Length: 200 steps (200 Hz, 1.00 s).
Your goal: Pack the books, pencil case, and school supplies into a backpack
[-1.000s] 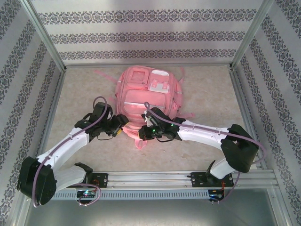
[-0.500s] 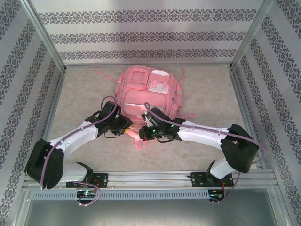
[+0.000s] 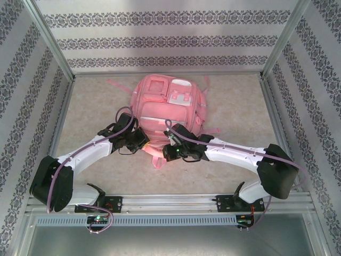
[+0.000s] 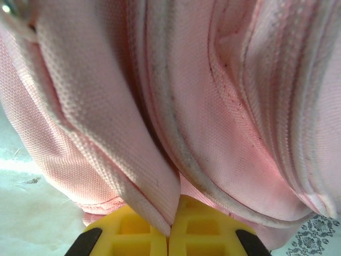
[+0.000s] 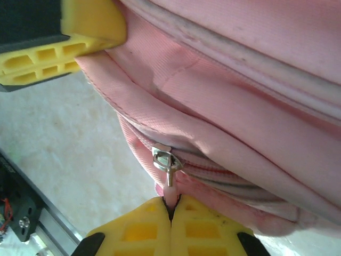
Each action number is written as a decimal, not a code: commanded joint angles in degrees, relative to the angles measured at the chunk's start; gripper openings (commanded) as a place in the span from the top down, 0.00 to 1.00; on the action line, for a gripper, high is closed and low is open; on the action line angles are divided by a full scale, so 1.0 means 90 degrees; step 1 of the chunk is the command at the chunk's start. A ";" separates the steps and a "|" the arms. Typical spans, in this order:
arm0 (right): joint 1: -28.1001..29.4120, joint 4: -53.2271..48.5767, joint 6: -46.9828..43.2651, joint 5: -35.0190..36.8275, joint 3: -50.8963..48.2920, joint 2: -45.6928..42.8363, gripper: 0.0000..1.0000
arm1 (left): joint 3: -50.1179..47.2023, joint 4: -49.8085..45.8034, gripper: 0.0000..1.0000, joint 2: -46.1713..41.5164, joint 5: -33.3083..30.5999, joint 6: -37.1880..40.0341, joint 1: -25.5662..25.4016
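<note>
The backpack (image 3: pixel 168 104) is matt pink woven cloth with a fine pebbled weave and corded seams, slightly soiled; its zip slider (image 5: pixel 161 159) is bright bare metal; the left claw (image 4: pixel 169 229) and right claw (image 5: pixel 171 213) are matt yellow moulded plastic with open cells; the bench (image 3: pixel 96 106) is smooth, pale, speckled and stone-like; the base rail (image 3: pixel 176 202) is brushed metal.

Bare table (image 3: pixel 90 106) flanks the backpack (image 3: pixel 165 101), its near end crowded by left arm (image 3: pixel 88 152) and right arm (image 3: pixel 234 153).
</note>
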 commanded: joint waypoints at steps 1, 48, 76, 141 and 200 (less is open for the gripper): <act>-0.0174 -0.0549 -0.0230 0.0306 -0.0254 -0.0269 1.00 | 0.0184 -0.0101 1.00 -0.0204 -0.0225 0.0271 0.0165; -0.0710 -0.0843 -0.0424 0.0268 -0.0728 -0.0853 1.00 | 0.0205 -0.0262 1.00 -0.0300 -0.0206 0.0411 0.0260; -0.1046 -0.1033 -0.0582 0.0302 -0.0895 -0.1137 1.00 | 0.0237 -0.0322 1.00 -0.0309 -0.0200 0.0488 0.0259; -0.1295 -0.0989 -0.0761 -0.0121 -0.1077 -0.1780 1.00 | 0.1110 -0.0820 1.00 0.0329 -0.0100 0.1531 0.0264; -0.0492 -0.0348 -0.0016 -0.0139 -0.1160 -0.1786 1.00 | 0.2137 -0.1235 0.77 0.1120 -0.0534 0.2230 0.0357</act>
